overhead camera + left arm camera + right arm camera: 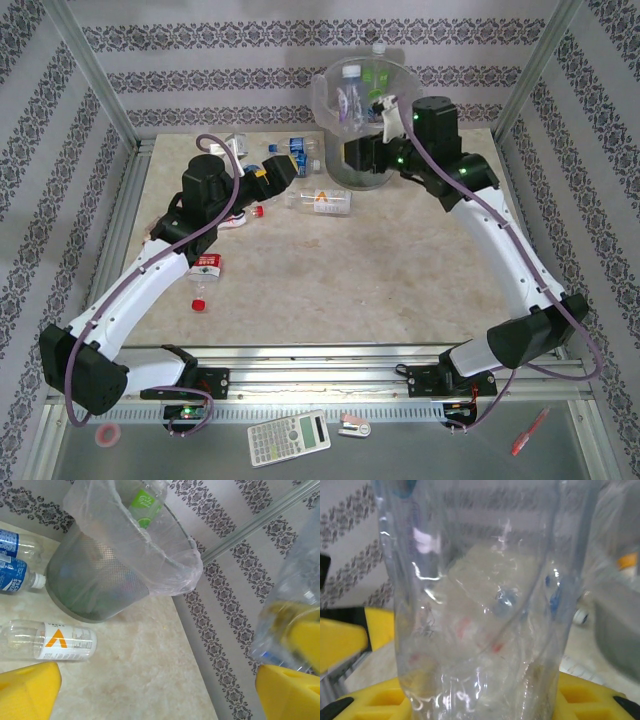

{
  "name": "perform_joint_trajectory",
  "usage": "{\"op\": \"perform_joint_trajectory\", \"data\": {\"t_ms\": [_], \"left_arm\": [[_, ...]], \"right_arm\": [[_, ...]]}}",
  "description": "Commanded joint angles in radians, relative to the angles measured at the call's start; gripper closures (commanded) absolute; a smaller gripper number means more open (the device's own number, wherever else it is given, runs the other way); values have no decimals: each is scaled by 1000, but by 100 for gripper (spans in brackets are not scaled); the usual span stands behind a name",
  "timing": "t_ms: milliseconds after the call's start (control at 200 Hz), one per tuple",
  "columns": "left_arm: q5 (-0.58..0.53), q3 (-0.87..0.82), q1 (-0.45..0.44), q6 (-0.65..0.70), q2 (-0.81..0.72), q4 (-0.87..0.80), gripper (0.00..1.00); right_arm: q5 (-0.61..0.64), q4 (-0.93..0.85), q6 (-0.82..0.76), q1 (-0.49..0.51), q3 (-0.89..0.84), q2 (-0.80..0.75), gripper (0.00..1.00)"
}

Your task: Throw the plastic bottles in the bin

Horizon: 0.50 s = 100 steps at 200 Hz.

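The right fingers [585, 695] pinch a crushed clear bottle [480, 630], which stands upright between them. The left fingers [27, 687] are spread wide. An orange-marked bottle [50, 640] lies on the tabletop [150, 670] just ahead of them, with the bin [95, 585] beyond it.

A clear plastic bottle [50, 641] lying beside the round dark grey mesh bin [95, 580] bears a white label with an orange triangular, A-like sign; its small print is illegible. White lettering on the green-labelled bottle [146, 501] inside the bin and the blue-labelled bottles [14, 574] left of it cannot be read.
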Motion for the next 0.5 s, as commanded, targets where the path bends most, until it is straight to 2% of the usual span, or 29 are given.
{"op": "perform_joint_trajectory", "data": {"t_ms": [0,185,495], "left_arm": [[-15,-6,9,-14,-7,15,0],[-21,-15,10,-18,12,1,0],[-36,-39,10,-31,21,-6,0]], "right_arm": [[68,74,-40,-11,76,-24,54],[107,183,-72,-20,138,-33,56],[171,475,-106,-30,138,-87,56]]}}
